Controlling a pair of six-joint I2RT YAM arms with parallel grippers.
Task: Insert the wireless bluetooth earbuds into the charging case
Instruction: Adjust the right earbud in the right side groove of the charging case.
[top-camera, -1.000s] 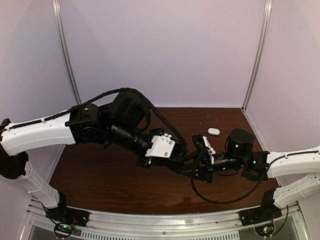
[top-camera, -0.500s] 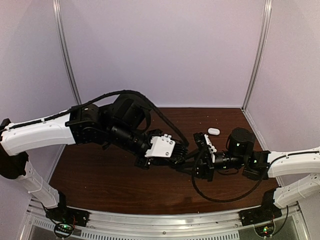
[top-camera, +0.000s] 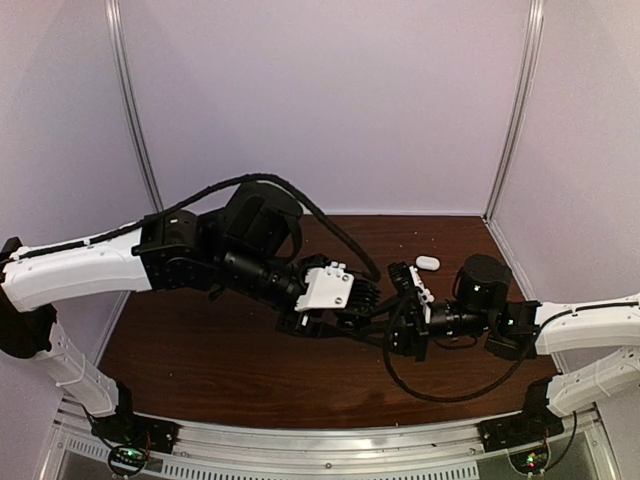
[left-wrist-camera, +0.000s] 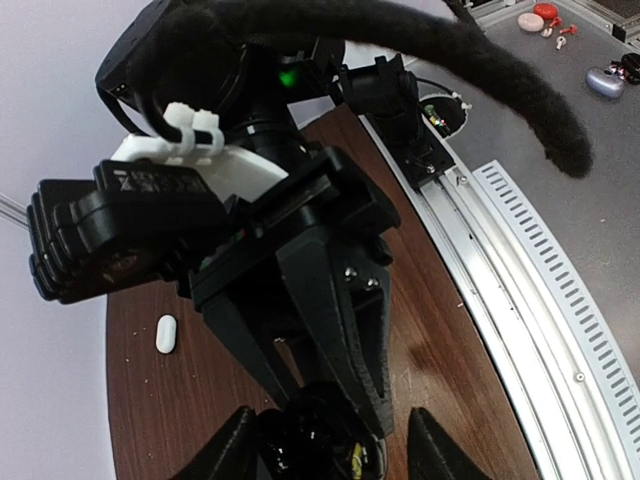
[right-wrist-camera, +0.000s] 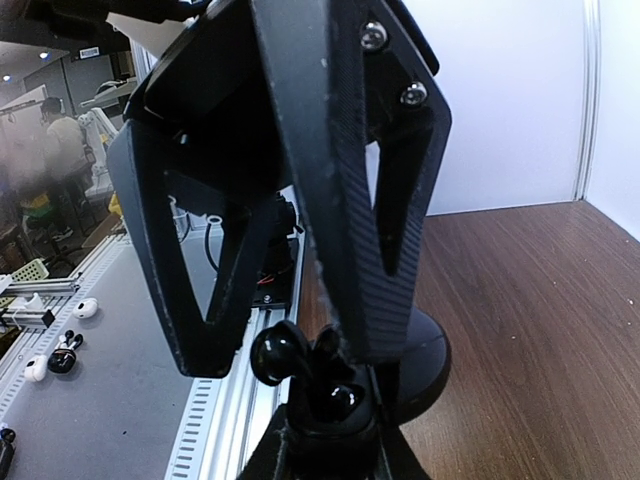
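— Where is the charging case (top-camera: 427, 262)?
— In the right gripper, held above the table (top-camera: 200, 350). Both arms are reaching inward, meeting mid-table. The left gripper (left-wrist-camera: 330, 452) is gaping around the small black case (right-wrist-camera: 332, 402) that the right gripper (right-wrist-camera: 330, 455) is pinching.

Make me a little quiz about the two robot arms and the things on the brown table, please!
1. True or false: the white oval piece lies on the table with nothing gripping it.
2. Fill in the gap: the jaws of the left claw stand ____, one on each side of a small black object.
3. Which claw is shut on that small black object? A) the left claw B) the right claw C) neither
Key: 1 true; 2 open; 3 B.
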